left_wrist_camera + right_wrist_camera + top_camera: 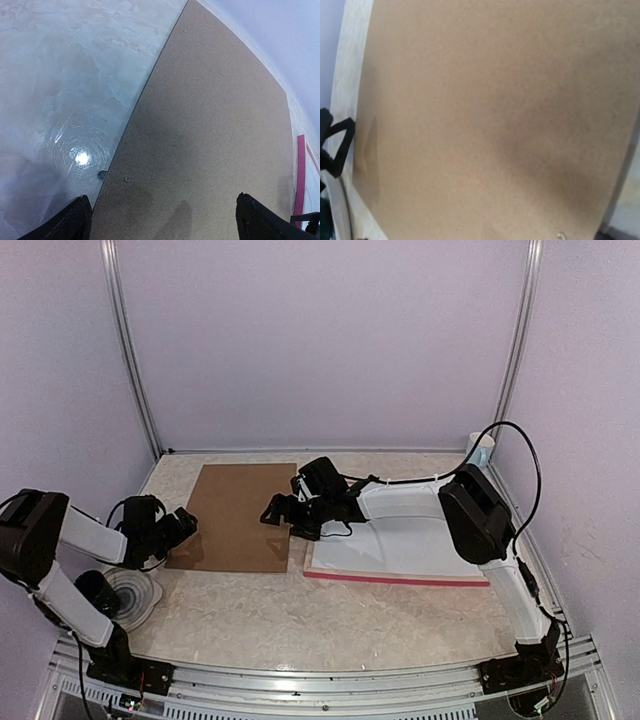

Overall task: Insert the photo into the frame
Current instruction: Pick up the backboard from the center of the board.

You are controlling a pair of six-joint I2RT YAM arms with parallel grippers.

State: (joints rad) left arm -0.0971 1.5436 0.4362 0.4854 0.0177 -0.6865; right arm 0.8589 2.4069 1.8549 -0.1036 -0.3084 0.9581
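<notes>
Tabletop [330, 615] carries brown board [235, 515] just beside frame [400, 579], their edges not quite touching.

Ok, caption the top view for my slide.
Left hand and right hand, both open, at opposite edges of the board; right arm reaches across the frame.

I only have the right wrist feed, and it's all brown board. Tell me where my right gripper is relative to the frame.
Observer: The right gripper hangs open over the right edge of the brown board, just left of the frame.
Operator: Report the left arm.
Observer: The left gripper sits at the board's left edge, open, holding nothing.
Operator: Find the photo.
Observer: The photo shows in no view; inside the frame I see only white.
</notes>
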